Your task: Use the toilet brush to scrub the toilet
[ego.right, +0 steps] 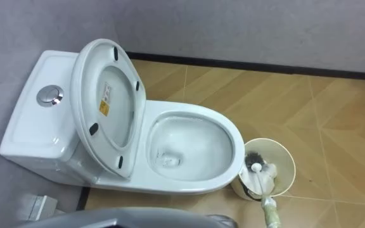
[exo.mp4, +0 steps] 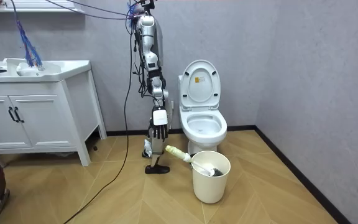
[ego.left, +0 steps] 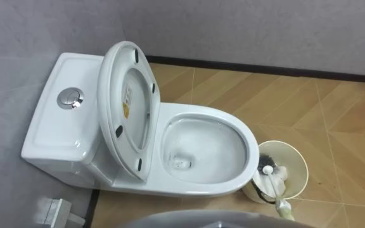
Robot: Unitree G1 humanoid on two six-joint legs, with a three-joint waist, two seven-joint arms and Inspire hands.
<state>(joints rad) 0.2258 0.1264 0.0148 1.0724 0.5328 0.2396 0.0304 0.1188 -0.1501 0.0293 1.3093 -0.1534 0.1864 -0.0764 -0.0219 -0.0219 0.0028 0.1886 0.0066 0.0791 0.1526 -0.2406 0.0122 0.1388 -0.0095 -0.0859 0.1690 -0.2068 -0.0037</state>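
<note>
left eye view: looking down from beside the toilet.
toilet (ego.left: 201, 185): white, tank (ego.left: 52, 130) to the left, bowl (ego.left: 204, 149) open to the right.
lid (ego.left: 128, 107): raised, leaning back toward the tank.
button (ego.left: 70, 99): round, chrome, on top of the tank.
bucket (ego.left: 298, 166): pale, on the wood floor (ego.left: 334, 114), just beside the front end of the bowl, to its right.
brush (ego.left: 272, 183): in the bucket, dark head down inside.
handle (ego.left: 282, 206): leans out over the bucket's near rim, its end free.

room view: whole robot and the corner.
robot: stands upright beside the toilet, on the room view's left of it, turned toward the bowl.
right robot hand (exo.mp4: 158, 135): hangs low at the robot's side, near the end of the handle; released or clenched, i cannot tell.
bucket: in front of the toilet, nearer the camera, with the handle slanting up toward the robot.
cabinet (exo.mp4: 36, 118): white, on the room view's left, well apart from the toilet.

right eye view: same scene.
lid: up.
brush: in the bucket at the lower right, handle over the rim.
</note>
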